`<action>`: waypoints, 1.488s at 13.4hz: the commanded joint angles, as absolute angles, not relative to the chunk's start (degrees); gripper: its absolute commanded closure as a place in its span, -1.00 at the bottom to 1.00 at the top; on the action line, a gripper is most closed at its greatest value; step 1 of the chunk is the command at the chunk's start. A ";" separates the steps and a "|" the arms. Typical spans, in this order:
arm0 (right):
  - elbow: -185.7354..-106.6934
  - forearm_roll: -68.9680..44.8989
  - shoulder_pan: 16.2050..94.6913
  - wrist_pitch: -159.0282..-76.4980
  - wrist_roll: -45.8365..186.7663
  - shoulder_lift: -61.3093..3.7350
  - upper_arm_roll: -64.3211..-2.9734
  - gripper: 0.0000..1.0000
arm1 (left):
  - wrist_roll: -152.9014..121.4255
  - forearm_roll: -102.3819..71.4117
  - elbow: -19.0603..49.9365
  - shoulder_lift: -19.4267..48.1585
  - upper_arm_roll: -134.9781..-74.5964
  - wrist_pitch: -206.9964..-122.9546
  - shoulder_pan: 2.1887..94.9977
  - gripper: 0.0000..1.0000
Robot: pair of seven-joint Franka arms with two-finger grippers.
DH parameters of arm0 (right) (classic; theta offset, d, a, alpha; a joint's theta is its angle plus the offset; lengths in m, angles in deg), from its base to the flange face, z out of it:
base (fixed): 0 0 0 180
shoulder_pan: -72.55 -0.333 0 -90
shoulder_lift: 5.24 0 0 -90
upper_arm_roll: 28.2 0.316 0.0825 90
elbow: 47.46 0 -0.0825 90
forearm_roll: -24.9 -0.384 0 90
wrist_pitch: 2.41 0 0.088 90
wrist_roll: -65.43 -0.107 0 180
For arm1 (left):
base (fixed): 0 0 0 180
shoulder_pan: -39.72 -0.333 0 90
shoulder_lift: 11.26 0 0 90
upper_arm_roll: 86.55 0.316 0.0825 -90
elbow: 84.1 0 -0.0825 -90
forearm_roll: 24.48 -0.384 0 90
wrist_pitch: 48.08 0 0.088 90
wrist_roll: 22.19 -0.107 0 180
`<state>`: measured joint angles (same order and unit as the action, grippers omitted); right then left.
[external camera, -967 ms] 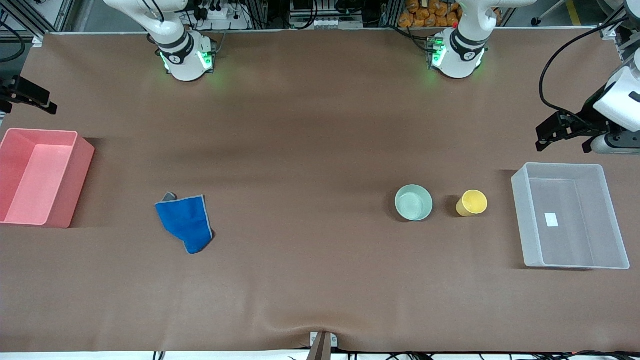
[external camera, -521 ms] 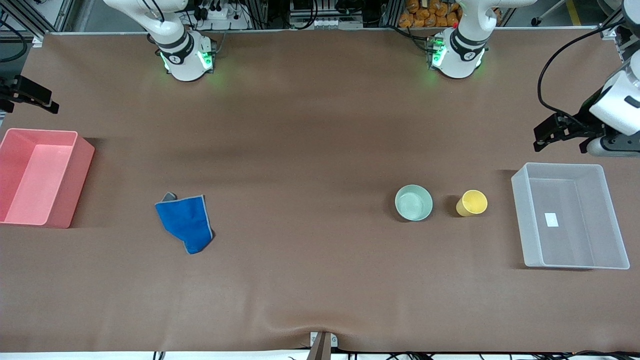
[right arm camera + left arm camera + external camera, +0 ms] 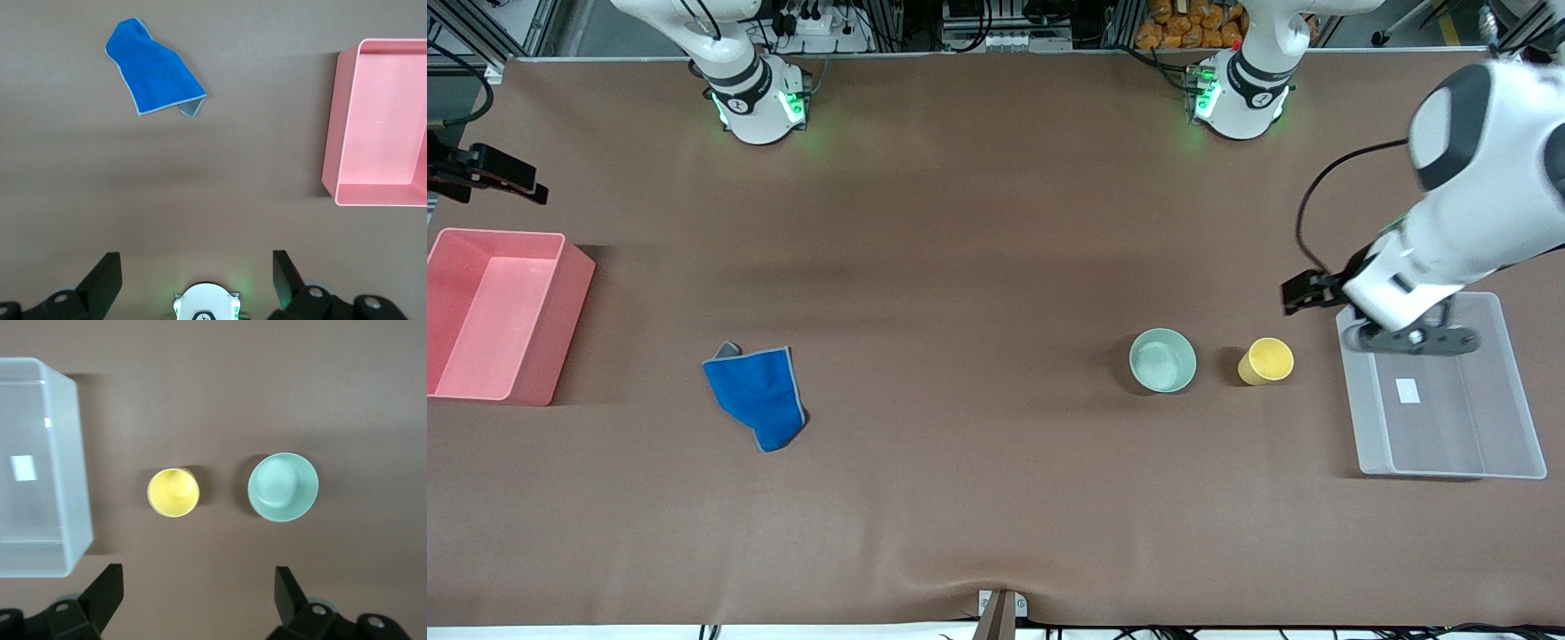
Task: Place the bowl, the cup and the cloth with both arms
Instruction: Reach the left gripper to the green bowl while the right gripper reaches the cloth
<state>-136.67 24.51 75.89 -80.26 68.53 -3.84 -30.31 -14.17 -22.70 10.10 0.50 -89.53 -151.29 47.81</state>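
I see the left gripper (image 3: 197, 587) over the brown surface (image 3: 978, 267) beside the clear plastic bin (image 3: 1516, 418), jaws apart. The left arm (image 3: 1467, 204) hides one bin corner. The small yellow plastic cup (image 3: 1265, 360) stands between the bin and the pale mint-green bowl (image 3: 1162, 360). The soft blue cloth (image 3: 758, 394) lies crumpled near the pink bin (image 3: 560, 329). The right gripper (image 3: 197, 267) is half cut off at the front view's edge, jaws apart.

So my front cam sits high across the table (image 3: 996, 222), looking down at both bases along the top edge, pretty far back, whole table in shot. My left wrist cam looks straight down from well up, over the yellow cup (image 3: 173, 493), the mint bowl (image 3: 283, 487) and a clear bin (image 3: 40, 467); the front cam shares those. My right wrist cam also points straight down from high, sharing the blue cloth (image 3: 155, 77) and pink bin (image 3: 380, 120) with the front cam.
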 commanded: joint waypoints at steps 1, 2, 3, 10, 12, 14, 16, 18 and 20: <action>-138.15 23.67 75.80 -81.67 67.89 -5.32 -30.22 -1.00 | -10.43 -21.84 11.60 3.94 -89.89 -156.68 49.12 -1.00; -138.33 23.67 75.80 -82.55 67.89 -6.11 -30.13 -1.00 | -8.85 -21.84 12.22 5.43 -90.24 -159.23 49.73 -1.00; -138.25 23.58 75.80 -83.00 67.98 -7.77 -30.13 -1.00 | -7.18 -22.19 12.23 7.44 -90.33 -161.00 50.78 -1.00; -137.72 23.50 75.35 -86.70 71.21 -15.43 -30.13 -1.00 | -4.88 -22.72 13.54 15.20 -90.33 -165.41 51.85 -1.00; -137.37 23.49 75.62 -86.69 74.48 -15.43 -30.13 -1.00 | -4.79 -22.72 14.95 15.20 -90.33 -165.85 51.59 -1.00; -137.02 24.11 75.36 -87.48 74.49 -15.69 -30.22 -1.00 | -3.13 -22.72 15.66 16.86 -90.33 -169.08 52.11 -1.00; -137.10 23.32 74.66 -92.47 74.49 -19.37 -30.13 -1.00 | -1.01 -22.72 15.83 19.06 -90.15 -171.46 53.69 -1.00; -137.02 23.23 72.65 -97.13 74.49 -22.71 -30.13 -1.00 | -1.09 -23.07 16.01 19.68 -90.15 -171.91 53.61 -1.00; -137.02 23.14 71.50 -102.58 74.49 -26.57 -30.04 -1.00 | -0.83 -25.09 16.62 20.21 -90.33 -173.05 53.34 -1.00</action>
<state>-138.48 23.94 73.10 -99.61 74.06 -22.44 -29.60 -2.04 -23.38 15.95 20.24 -90.47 -171.49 53.33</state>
